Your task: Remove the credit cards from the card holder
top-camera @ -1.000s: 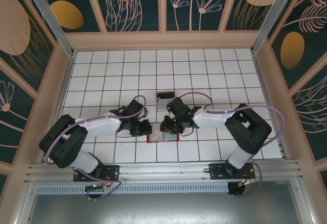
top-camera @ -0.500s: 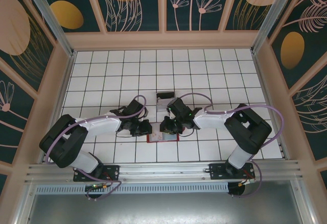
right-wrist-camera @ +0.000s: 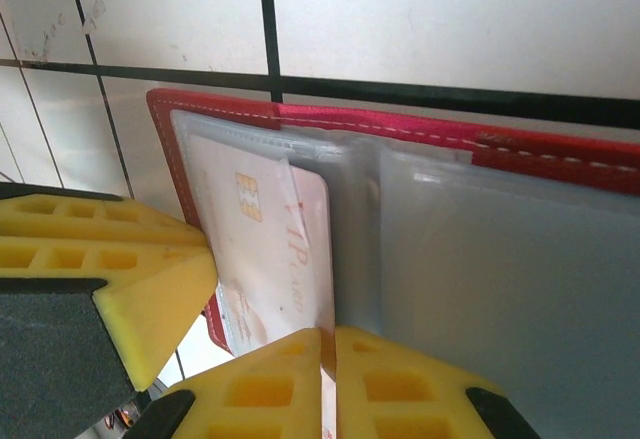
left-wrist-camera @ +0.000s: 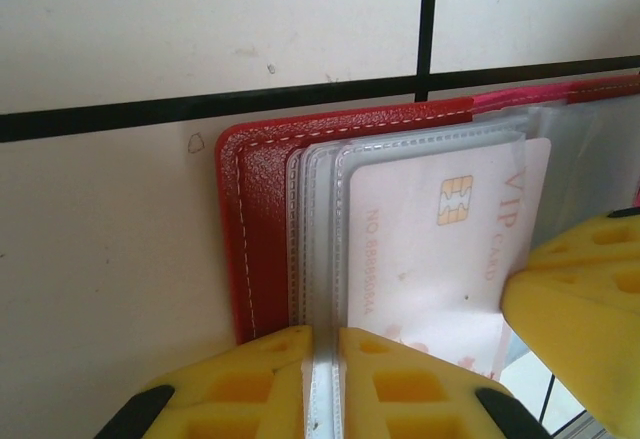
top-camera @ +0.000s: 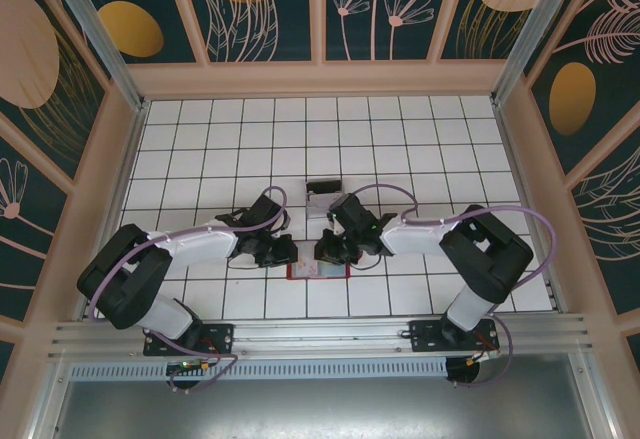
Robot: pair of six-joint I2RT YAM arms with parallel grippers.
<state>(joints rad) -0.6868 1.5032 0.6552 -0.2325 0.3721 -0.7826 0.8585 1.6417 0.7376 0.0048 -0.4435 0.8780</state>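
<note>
The red card holder (top-camera: 318,271) lies open on the white tiled table (top-camera: 420,149), close to the near edge and between the two arms. Beyond the card holder, a few tiles farther from the arms, a small dark object (top-camera: 322,189) rests by itself; what it is cannot be made out. Both wrists crowd in over the card holder from either side, so each end effector's yellow fingers stand just beside the other's. The table is boxed in by pale-framed walls (top-camera: 112,159) to the left, right and far side of the card holder, with plenty of bare tile behind it and to both sides. The left end effector (left-wrist-camera: 325,344) is closed, pinching the edge of the clear plastic sleeves (left-wrist-camera: 318,209) at the card holder's left end, its yellow fingers (left-wrist-camera: 270,379) nearly touching each other. The right end effector (right-wrist-camera: 328,344) is also closed to a thin slit, gripping the edge of a pale credit card (right-wrist-camera: 270,249) marked VIP, with a gold chip, which sits partly out of its sleeve inside the card holder's left half.
</note>
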